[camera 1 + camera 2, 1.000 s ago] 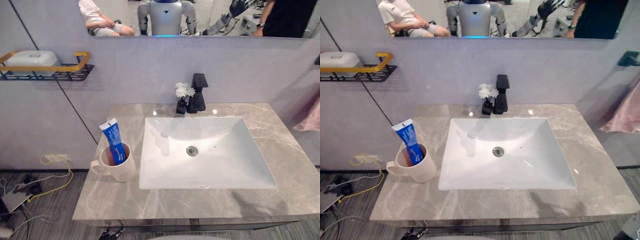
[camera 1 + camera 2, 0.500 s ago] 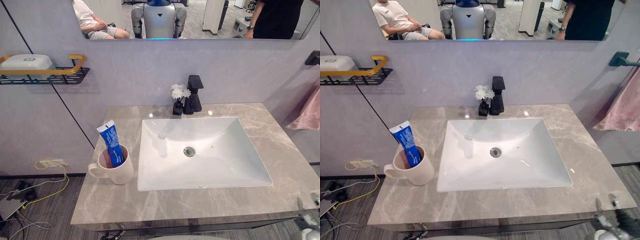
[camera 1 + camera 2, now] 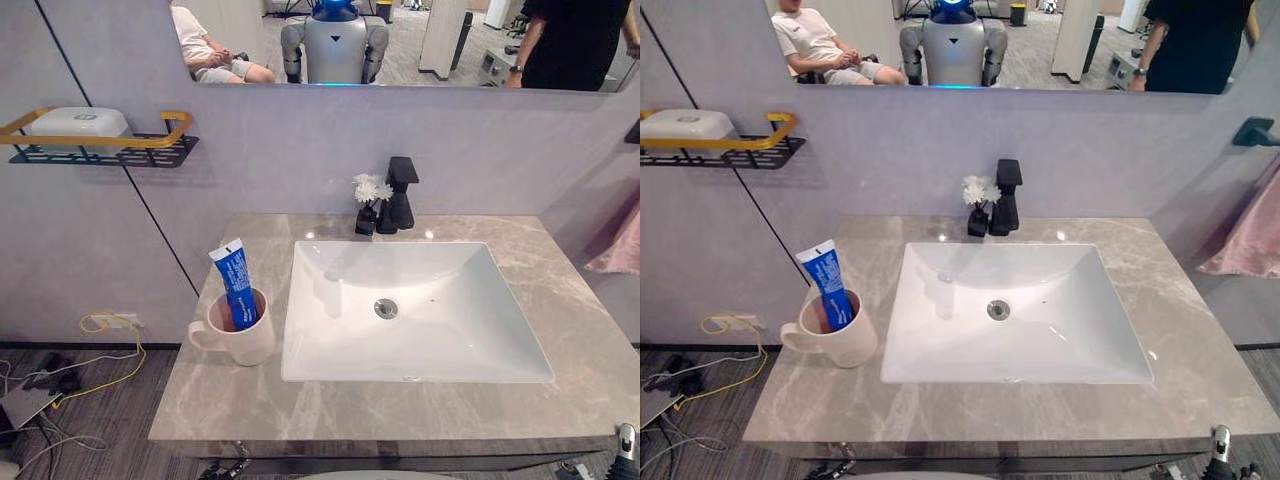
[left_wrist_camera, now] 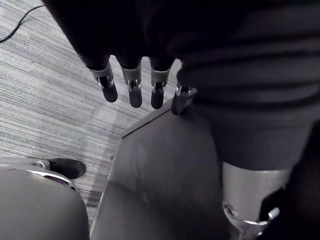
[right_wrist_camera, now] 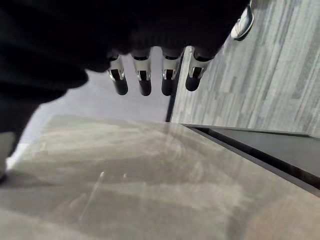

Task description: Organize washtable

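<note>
Judging by the counter (image 3: 400, 410), little seemed left to do: the toothpaste (image 3: 236, 285) leaned in the mug (image 3: 245, 345) just beside the sink (image 3: 330, 330), nothing loose lying about. The left hand (image 4: 134, 92) and right hand (image 5: 145, 82) hung empty, fingers straight and slightly apart, the right above the counter's edge.

The left hand (image 4: 134, 89) hangs low, its fingers straight and slightly apart, holding nothing. The right hand (image 5: 144, 82) is likewise relaxed, with fingers straight in a row, empty, thumb tucked out of sight.
</note>
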Tool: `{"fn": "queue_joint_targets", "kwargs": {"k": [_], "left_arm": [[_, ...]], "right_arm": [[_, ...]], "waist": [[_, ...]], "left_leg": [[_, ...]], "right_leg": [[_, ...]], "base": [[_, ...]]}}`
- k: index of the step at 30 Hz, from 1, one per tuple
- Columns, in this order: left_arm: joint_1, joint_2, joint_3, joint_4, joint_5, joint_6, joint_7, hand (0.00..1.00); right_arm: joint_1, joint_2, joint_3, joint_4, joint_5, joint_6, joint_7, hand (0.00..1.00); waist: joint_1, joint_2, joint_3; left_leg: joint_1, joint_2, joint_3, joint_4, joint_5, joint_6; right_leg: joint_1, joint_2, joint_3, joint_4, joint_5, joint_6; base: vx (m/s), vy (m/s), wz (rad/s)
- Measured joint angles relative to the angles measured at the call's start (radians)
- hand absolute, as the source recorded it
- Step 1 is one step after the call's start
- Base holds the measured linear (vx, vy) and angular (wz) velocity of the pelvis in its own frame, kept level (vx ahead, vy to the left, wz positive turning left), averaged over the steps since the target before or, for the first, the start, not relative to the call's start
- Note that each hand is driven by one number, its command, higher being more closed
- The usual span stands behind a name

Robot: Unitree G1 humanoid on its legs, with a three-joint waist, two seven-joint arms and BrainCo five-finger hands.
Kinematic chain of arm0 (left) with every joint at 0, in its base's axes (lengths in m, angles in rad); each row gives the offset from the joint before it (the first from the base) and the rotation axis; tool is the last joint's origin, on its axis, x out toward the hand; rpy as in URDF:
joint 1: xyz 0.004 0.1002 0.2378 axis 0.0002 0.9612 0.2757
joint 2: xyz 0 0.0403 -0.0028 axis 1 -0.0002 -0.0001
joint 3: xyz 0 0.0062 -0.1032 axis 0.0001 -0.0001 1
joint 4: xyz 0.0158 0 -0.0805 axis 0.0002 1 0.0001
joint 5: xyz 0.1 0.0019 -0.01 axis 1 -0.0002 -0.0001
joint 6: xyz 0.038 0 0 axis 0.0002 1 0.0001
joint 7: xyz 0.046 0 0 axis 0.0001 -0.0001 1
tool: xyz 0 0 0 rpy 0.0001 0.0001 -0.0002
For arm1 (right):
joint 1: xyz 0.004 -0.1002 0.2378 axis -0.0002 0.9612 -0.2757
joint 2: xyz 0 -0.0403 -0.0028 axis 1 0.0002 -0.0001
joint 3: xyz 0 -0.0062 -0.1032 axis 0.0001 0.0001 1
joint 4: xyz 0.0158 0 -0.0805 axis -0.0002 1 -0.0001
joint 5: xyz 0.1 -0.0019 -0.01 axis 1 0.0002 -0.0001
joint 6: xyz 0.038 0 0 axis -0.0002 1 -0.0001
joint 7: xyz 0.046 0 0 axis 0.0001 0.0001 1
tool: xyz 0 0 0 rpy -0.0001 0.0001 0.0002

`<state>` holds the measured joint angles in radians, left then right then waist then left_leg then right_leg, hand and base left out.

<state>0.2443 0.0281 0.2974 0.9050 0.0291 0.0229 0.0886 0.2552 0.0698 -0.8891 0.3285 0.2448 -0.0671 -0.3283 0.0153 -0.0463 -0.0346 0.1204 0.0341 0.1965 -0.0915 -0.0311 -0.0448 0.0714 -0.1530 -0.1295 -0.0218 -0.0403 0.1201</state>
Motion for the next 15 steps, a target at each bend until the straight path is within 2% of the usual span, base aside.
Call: {"fn": "queue_joint_targets", "kwargs": {"k": [4,6,10,15], "left_arm": [[-0.001,0.0,0.0,0.011,-0.019,-0.01,0.003,0.0],[-0.006,0.0,0.0,0.021,-0.03,-0.011,0.007,0.0],[-0.011,-0.004,-0.003,0.038,-0.053,-0.012,0.022,0.0],[-0.011,0.001,-0.014,0.041,-0.058,-0.014,0.021,0.0]], "right_arm": [[0.003,0.001,-0.007,0.021,0.0,-0.011,-0.022,0.0],[0.007,0.003,-0.015,0.099,0.003,-0.009,-0.043,0.0],[0.012,0.002,-0.015,0.2,0.037,0.005,-0.039,0.0],[0.008,0.007,0.043,0.273,0.049,0.004,-0.013,0.0]], "waist": [[0.0,0.001,0.001],[0.001,0.004,0.009],[0.001,0.017,0.019],[0.002,0.016,0.022]], "left_leg": [[0.003,0.001,0.002,0.0,0.0,0.0],[0.017,0.002,0.005,-0.001,-0.001,-0.001],[0.03,0.004,0.027,-0.002,-0.005,-0.006],[0.033,0.004,0.028,-0.003,-0.007,-0.007]], "right_leg": [[0.004,0.0,0.001,-0.001,0.0,0.0],[0.016,0.002,0.001,-0.002,0.0,0.0],[0.016,0.004,0.022,0.0,0.0,0.0],[0.017,0.005,0.022,0.0,0.0,-0.001]], "base": [[0.0,0.0,0.0],[-0.01,-0.013,-0.02],[-0.05,-0.017,-0.16],[-0.02,-0.012,-0.02]]}}
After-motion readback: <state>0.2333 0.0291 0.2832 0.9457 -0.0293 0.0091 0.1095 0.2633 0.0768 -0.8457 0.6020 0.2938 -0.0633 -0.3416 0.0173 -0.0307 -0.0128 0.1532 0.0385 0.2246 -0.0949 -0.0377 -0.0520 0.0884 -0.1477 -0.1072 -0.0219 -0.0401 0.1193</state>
